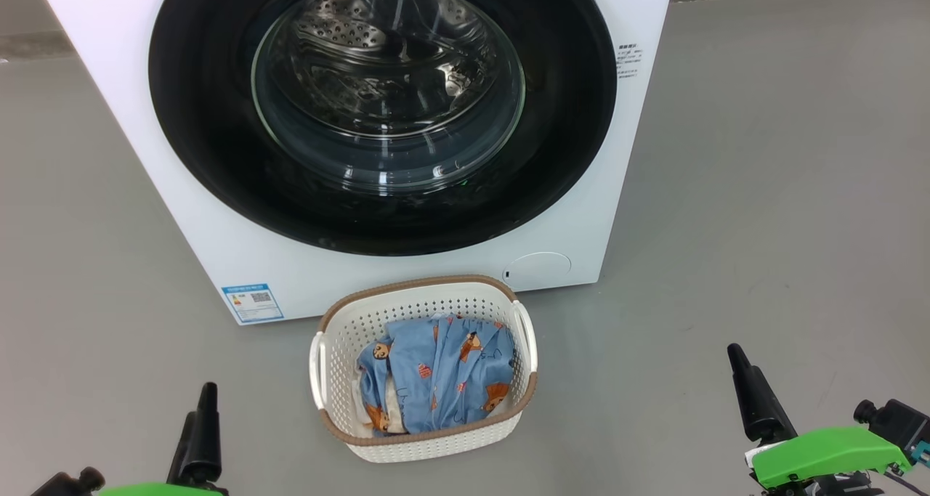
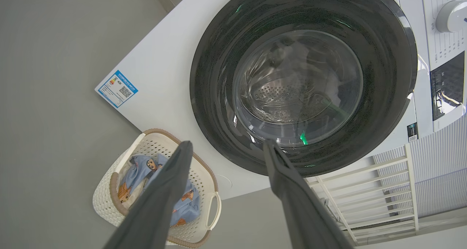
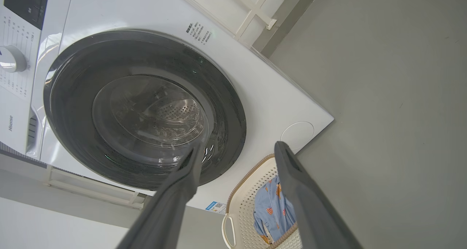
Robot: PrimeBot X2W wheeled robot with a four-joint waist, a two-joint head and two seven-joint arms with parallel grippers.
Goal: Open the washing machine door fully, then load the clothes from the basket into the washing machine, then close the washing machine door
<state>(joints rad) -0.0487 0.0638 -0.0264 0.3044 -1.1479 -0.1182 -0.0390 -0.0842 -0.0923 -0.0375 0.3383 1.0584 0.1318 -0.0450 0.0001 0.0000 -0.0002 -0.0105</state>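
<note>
The white washing machine (image 1: 123,118) stands ahead, and its door (image 1: 203,118), a glossy black rim around a clear glass bowl, lies shut against the front. Through the glass I see the steel drum. On the floor before it sits the cream basket (image 1: 421,284), holding the clothes (image 1: 443,380): blue fabric with brown bears over a cream piece. My left gripper (image 1: 197,438) is at the lower left and my right gripper (image 1: 752,387) at the lower right, both back from the basket. In the wrist views the left gripper (image 2: 227,145) and right gripper (image 3: 239,148) are open, holding nothing.
Grey floor stretches on both sides of the machine and basket. A blue energy sticker (image 1: 251,302) and a round flap (image 1: 538,269) sit low on the machine's front. A white slatted rack (image 2: 365,190) stands beside the machine. The control dial (image 2: 450,15) is above the door.
</note>
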